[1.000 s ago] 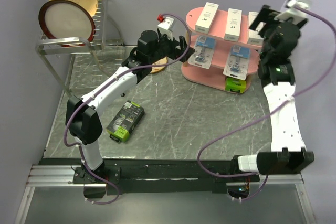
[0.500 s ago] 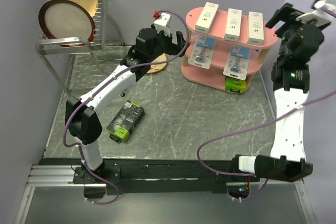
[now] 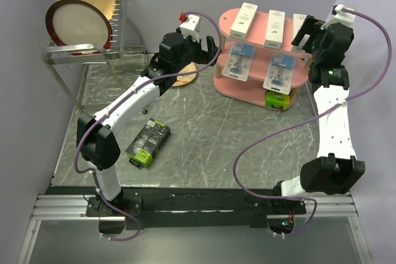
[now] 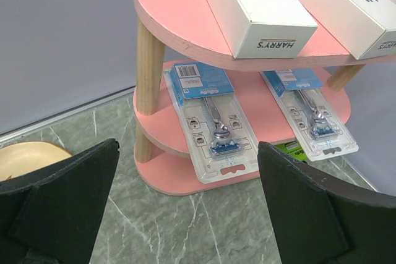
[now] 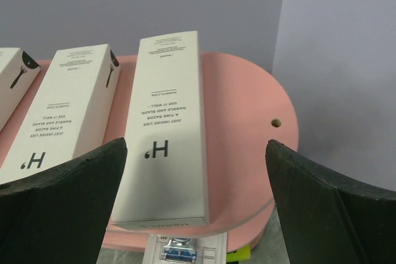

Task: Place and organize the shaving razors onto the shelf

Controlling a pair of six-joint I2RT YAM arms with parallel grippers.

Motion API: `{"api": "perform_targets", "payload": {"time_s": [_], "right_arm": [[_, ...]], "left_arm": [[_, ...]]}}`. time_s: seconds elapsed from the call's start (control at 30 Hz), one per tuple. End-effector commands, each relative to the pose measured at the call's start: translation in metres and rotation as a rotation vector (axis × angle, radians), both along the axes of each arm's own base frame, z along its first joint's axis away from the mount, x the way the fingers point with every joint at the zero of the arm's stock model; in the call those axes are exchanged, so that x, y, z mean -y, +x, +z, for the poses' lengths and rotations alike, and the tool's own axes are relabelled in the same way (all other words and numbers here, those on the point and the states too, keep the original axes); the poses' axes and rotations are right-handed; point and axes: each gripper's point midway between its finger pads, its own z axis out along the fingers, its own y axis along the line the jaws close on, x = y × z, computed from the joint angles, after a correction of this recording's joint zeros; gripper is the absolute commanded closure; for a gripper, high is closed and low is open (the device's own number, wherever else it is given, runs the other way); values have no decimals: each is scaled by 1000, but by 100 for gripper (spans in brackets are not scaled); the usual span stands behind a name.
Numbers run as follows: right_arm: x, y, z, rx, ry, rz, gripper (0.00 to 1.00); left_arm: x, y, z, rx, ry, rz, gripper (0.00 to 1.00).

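Razors [image 3: 275,28] are nearly all shelved: the right gripper [image 5: 197,214], jaws wide and empty, hangs over the end white box [image 5: 170,128] on the shelf's [image 5: 260,122] top tier, while the left gripper [image 4: 189,205], likewise agape, faces the blister cards [image 4: 213,122]. One black-green box [image 3: 148,143] lies alone on the table [image 3: 235,146]. It is likely light, stiff and slick, so pinch it across its narrow width, mid-length.

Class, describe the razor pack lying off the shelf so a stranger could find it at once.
Start at the grey marbled table, in front of the pink shelf. Toward its near left lies a black-and-lime-green box, flat. It alone sits off the shelf.
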Motion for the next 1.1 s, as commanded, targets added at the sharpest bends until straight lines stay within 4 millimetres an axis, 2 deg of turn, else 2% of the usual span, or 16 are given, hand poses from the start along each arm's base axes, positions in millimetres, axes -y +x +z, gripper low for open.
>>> {"api": "perform_targets", "payload": {"time_s": [0.0,0.13,0.17,0.4,0.77,0.8,0.83,0.9,1.07], "right_arm": [[-15,6,15,27,-39,41,0],[-18,9,13,18,-62,33,0],[-17,11,7,-2,-64,26,0],[-1,10,3,-21,-72,-71,2],[5,-6,0,-15,-76,-106,23],[5,-8,0,-16,-77,-106,31],[6,-10,1,-12,-74,-107,34],[9,-13,-1,-15,-69,-118,37],[13,-22,0,-6,-68,-140,36]], "left_arm": [[-12,-7,33,68,-30,19,1],[-13,-3,29,56,-30,23,1],[-12,-2,29,55,-31,21,1],[-13,2,28,47,-41,26,1],[-8,0,27,31,-57,0,0],[-7,0,26,29,-57,-2,0],[-6,0,25,27,-57,-6,1],[-6,-1,24,23,-59,-9,1],[-4,-3,24,14,-68,-23,0]]}}
